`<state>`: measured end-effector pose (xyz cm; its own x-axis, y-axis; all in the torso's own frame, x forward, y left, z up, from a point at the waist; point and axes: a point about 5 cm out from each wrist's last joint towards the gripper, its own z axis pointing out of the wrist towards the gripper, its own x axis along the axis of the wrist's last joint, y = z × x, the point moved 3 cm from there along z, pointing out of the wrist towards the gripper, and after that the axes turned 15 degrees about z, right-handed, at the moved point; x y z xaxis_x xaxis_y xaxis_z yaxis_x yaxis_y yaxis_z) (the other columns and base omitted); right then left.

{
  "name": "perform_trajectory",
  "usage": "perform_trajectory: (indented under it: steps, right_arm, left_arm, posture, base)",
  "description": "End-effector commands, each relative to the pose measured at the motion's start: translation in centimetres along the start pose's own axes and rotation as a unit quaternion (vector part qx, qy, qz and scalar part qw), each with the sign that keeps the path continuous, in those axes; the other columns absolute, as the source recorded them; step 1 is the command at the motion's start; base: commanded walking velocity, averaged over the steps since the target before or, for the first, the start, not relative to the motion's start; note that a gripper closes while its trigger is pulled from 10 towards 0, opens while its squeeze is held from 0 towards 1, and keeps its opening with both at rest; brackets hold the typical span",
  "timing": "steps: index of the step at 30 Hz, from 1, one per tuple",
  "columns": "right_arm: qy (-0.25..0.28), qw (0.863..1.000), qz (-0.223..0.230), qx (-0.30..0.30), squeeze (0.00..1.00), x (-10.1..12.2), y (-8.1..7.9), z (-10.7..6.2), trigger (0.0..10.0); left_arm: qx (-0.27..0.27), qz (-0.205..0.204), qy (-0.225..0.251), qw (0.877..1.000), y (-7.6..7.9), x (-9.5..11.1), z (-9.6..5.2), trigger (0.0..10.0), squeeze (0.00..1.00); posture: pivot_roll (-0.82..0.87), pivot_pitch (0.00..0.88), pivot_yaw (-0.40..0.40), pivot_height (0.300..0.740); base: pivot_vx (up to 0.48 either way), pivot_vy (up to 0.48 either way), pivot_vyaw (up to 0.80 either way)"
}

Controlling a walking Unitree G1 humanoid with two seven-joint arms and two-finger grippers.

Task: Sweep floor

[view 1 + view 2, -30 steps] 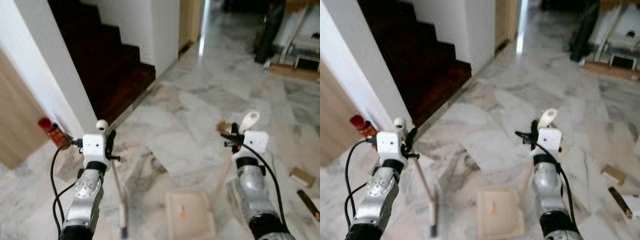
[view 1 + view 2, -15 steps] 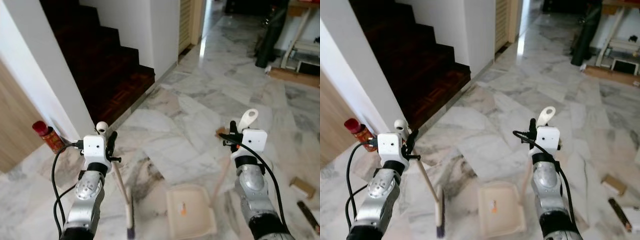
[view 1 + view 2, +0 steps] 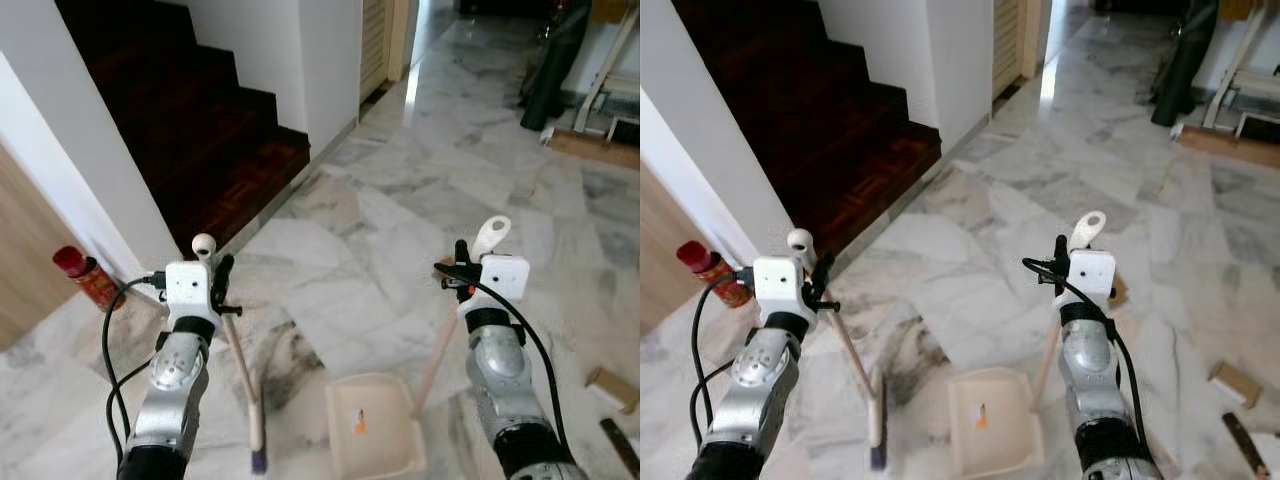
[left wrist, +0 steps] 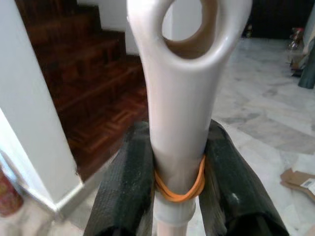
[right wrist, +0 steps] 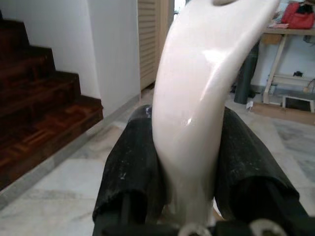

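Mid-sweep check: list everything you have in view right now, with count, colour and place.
broom: one, cream handle, head low on the floor ahead-left.
dustpan: one, cream, on the floor centre, a small orange bit inside.
staircase: one, dark wood, ahead-left.
red can: one, by the white wall at left.
cardboard scraps: at least two, brown, on the floor at right.
marble floor: white-grey, all around.
left gripper: black fingers shut on the broom handle.
right gripper: black fingers shut on the dustpan handle.
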<state>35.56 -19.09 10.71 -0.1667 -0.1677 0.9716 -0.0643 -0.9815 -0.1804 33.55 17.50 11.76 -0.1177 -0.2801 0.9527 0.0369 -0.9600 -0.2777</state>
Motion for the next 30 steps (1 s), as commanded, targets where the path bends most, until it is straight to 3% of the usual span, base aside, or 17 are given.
perform_trajectory:
  steps: [1, 11, 30]
  right_arm:
    - [0.018, 1.000, 0.014, 0.010, 0.00, 0.91, -0.94, 0.47, 10.0]
    - [0.011, 1.000, 0.014, 0.018, 0.00, 0.65, -1.13, 0.22, 10.0]
    - [0.006, 1.000, 0.015, 0.024, 0.00, 0.50, -1.27, 0.11, 10.0]
  left_arm:
    - [0.009, 0.011, 0.003, 1.000, -0.73, 0.23, 0.14, 10.0, 0.00]
    - [0.014, 0.009, -0.006, 1.000, -0.86, -0.12, -0.17, 10.0, 0.00]
    - [0.009, 0.005, -0.011, 1.000, -0.33, -0.45, -0.39, 10.0, 0.00]
  posture:
    - [0.10, 0.091, 0.054, 0.740]
    - [0.10, 0.110, 0.045, 0.740]
    - [0.09, 0.056, 0.039, 0.740]
  base:
    - [0.398, 0.000, 0.00]
    - [0.409, 0.000, 0.00]
    - [0.403, 0.000, 0.00]
